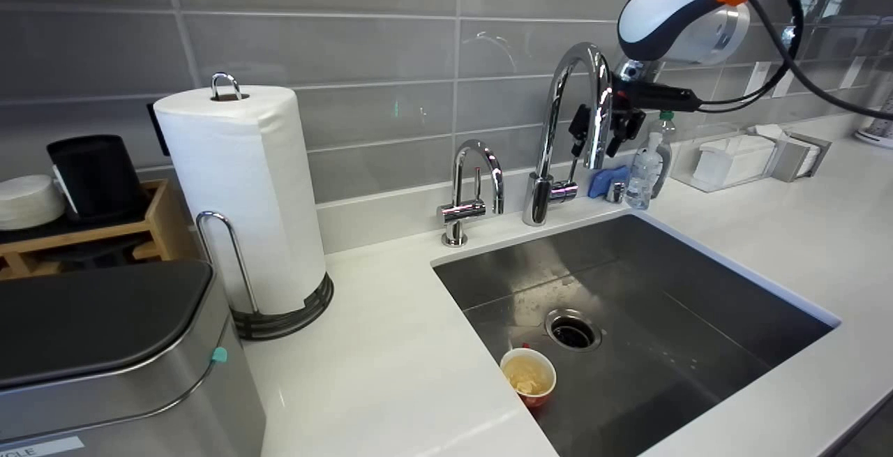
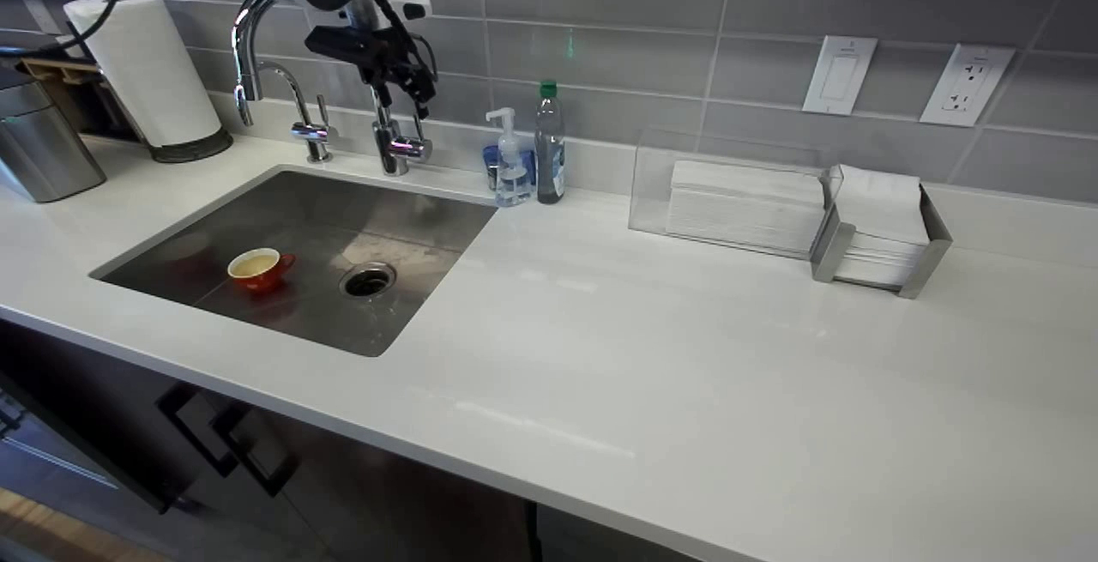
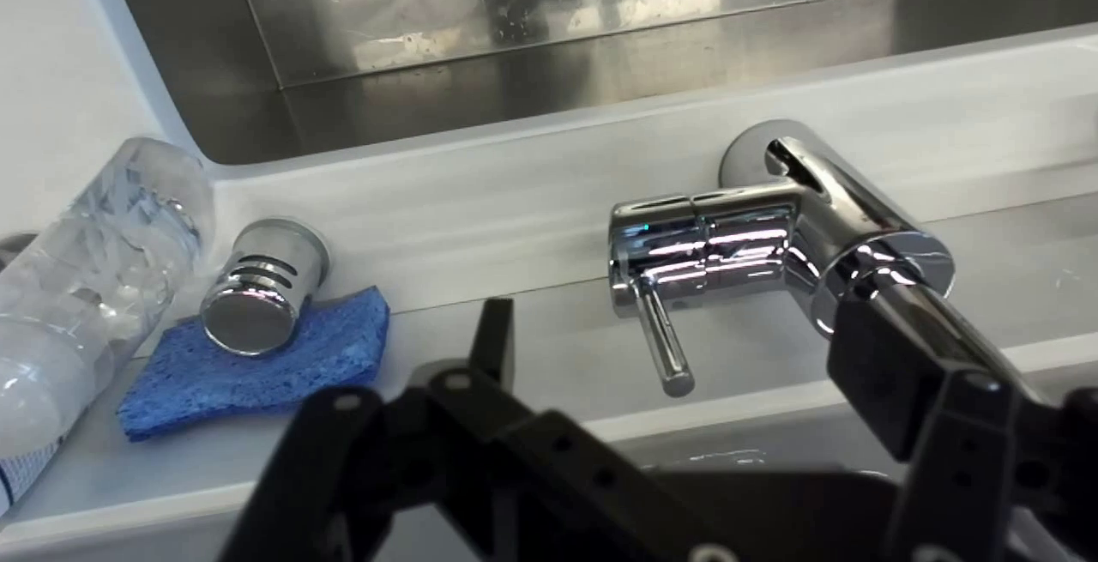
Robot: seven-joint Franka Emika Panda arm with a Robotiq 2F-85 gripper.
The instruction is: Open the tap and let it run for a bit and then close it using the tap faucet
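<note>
The tap [image 1: 538, 199] is a tall chrome faucet with a high arched spout behind the sink. In an exterior view its body [image 2: 391, 148] shows while the robot hides much of its neck. Its thin side lever [image 3: 665, 343] points up from the side handle and also shows in both exterior views [image 1: 573, 167] [image 2: 419, 127]. My gripper [image 3: 684, 352] is open, its fingers wide apart on either side of the lever in the wrist view, with the right finger overlapping the tap's neck. The gripper is just above the lever in both exterior views [image 1: 600, 132] [image 2: 401, 105]. No water stream shows.
A smaller chrome tap [image 1: 457, 214] stands beside the tap. A red cup [image 1: 534, 395] sits in the steel sink [image 2: 429, 227]. A soap pump [image 2: 512, 172], a green-capped bottle [image 2: 550, 146], a chrome cap [image 3: 266, 287] and a blue sponge [image 3: 343, 347] stand close by.
</note>
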